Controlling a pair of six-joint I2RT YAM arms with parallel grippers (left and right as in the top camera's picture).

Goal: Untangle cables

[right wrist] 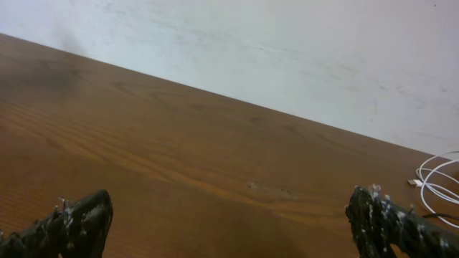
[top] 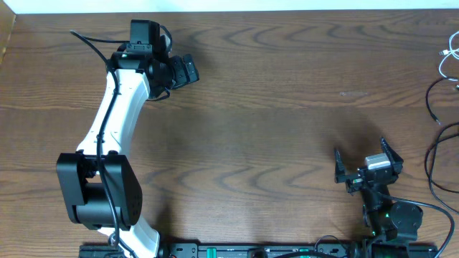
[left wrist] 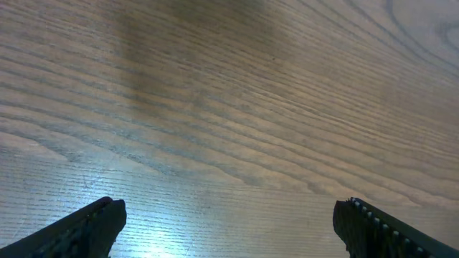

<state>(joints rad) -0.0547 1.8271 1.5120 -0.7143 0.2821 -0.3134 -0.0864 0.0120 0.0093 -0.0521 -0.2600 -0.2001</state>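
The right arm's black two-fingered tool [top: 358,166] is held level, well above the near right part of the brown wood-grain desk [top: 272,107], its jaws spread wide with nothing between them. In the right wrist view both fingertips [right wrist: 79,218] frame bare wood, and a thin white cord coiled in loops [right wrist: 439,180] shows at the far right edge, beyond and to the right of the right fingertip.

From above, the thin black and white cables [top: 441,107] lie along the right edge of the desk, partly cut off by the picture. The white one [top: 450,56] sits at the far corner, with black loops [top: 436,154] trailing nearer the front, just right of this tool. Their run is roughly front to back along that edge.

The left arm's black tool [top: 188,70] is also open and empty, over bare wood at the far left, well apart from the cables. The right arm is clearly nearer, so the reach likely goes rightward and away from the robot.
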